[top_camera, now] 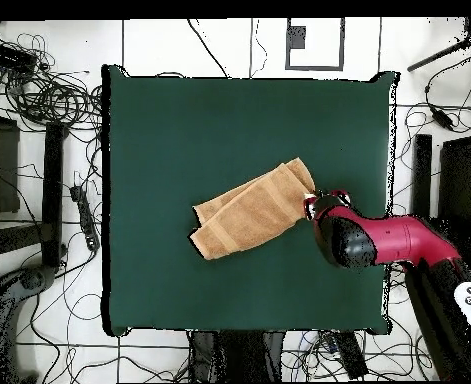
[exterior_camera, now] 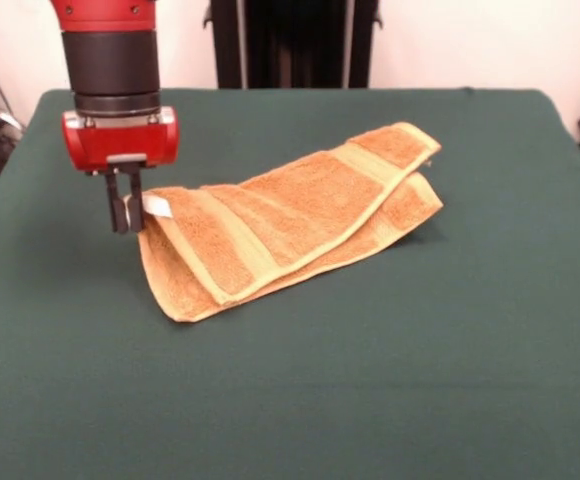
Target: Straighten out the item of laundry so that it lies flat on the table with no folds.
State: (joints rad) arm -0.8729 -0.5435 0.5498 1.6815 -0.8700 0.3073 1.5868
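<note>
The orange-tan towel (exterior_camera: 290,225) lies folded double on the dark green table (exterior_camera: 390,380), running from left-front to right-back, with paler bands showing. Its left end is lifted off the cloth like a tent. My gripper (exterior_camera: 123,215) hangs down at that left end, with its fingers close together on the towel's corner, right beside the small white care tag (exterior_camera: 156,206). In the overhead view the towel (top_camera: 254,212) lies mid-table and the gripper (top_camera: 311,206) is at its right end, with the red arm coming in from the right.
The table (top_camera: 229,120) stretches wide on all sides of the towel. Cables and black stands lie on the floor around the table. The robot's black pedestal (exterior_camera: 292,40) stands behind the far edge.
</note>
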